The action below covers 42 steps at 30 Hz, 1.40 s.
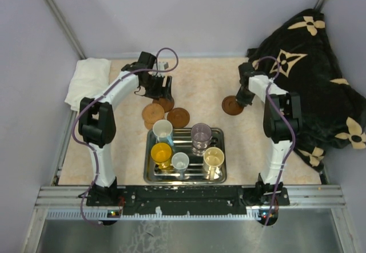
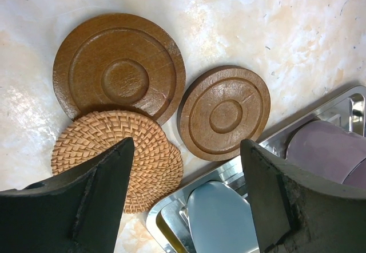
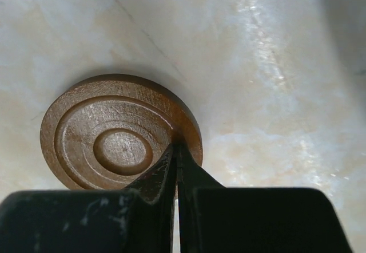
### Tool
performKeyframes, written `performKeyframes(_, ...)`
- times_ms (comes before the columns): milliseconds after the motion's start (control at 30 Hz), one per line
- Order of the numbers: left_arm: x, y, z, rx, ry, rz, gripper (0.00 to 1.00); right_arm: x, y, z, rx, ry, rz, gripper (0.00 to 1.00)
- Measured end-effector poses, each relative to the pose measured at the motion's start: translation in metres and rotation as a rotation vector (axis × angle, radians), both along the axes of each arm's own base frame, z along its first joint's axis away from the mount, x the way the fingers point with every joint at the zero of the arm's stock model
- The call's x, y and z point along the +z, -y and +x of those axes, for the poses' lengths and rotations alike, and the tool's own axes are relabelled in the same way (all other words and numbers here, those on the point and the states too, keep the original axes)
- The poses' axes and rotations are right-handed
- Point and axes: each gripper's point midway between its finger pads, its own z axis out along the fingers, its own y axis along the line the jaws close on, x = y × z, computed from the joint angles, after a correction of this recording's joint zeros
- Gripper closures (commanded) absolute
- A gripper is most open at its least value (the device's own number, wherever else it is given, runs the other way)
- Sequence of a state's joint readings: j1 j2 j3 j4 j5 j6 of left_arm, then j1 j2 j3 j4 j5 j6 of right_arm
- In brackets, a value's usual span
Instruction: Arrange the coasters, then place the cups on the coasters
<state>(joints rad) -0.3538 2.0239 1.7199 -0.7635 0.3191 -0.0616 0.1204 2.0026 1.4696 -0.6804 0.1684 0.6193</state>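
We see the right gripper [image 3: 174,150] with its fingers [image 3: 157,176] pressed together and nothing between them. Their tips sit over the right rim of a lone coaster [image 3: 117,133]. The left gripper [image 2: 187,145] hangs with its fingers [image 2: 97,196] spread wide above a cluster of discs just beyond the tray [image 1: 194,176].

The table [image 1: 206,87] is a pale, marbled cream with pinkish clouding and a few fine scratches. Plain grey walls [image 1: 189,12] close it in. A folded white cloth [image 1: 88,81] lies at the far left corner, and a black blanket [image 1: 309,81] with cream flower shapes is heaped along the right. A metal rail [image 1: 189,196] carries both arm bases at the near edge.

The lone coaster is a reddish-brown wooden disc with raised rings and a dished centre. It lies flat, right of the middle and well apart from the others. Under the left gripper, the near coaster [image 2: 224,113] lies just beside the tray. The far coaster [image 2: 119,67] meets a woven mat [image 2: 108,150] at its edge, and the mat overlaps the coaster.

All five cups stand in the tray: blue cup [image 1: 163,130], purplish cup [image 1: 201,133], yellow cup [image 1: 161,151], small pale cup [image 1: 180,161] and cream cup [image 1: 213,158].
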Motion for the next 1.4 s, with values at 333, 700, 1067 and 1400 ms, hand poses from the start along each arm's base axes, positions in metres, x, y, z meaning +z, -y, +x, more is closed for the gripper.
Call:
performKeyframes(333, -0.005, -0.009, 0.004, 0.048, 0.042, 0.031, 0.13, 0.093, -0.042, 0.051, 0.222, 0.162, -0.181, 0.92)
performKeyframes(700, -0.013, -0.027, -0.001, 0.208, 0.044, 0.072, 0.11, 0.073, -0.152, 0.022, 0.6, 0.135, -0.081, 1.0)
performKeyframes(1067, 0.007, -0.065, -0.003, 0.414, 0.089, 0.091, 0.09, 0.045, -0.234, -0.021, 0.858, 0.082, 0.034, 1.0)
performKeyframes(1400, 0.011, -0.073, 0.003, 0.463, 0.104, 0.085, 0.06, 0.013, -0.26, -0.03, 0.954, 0.005, 0.09, 0.78)
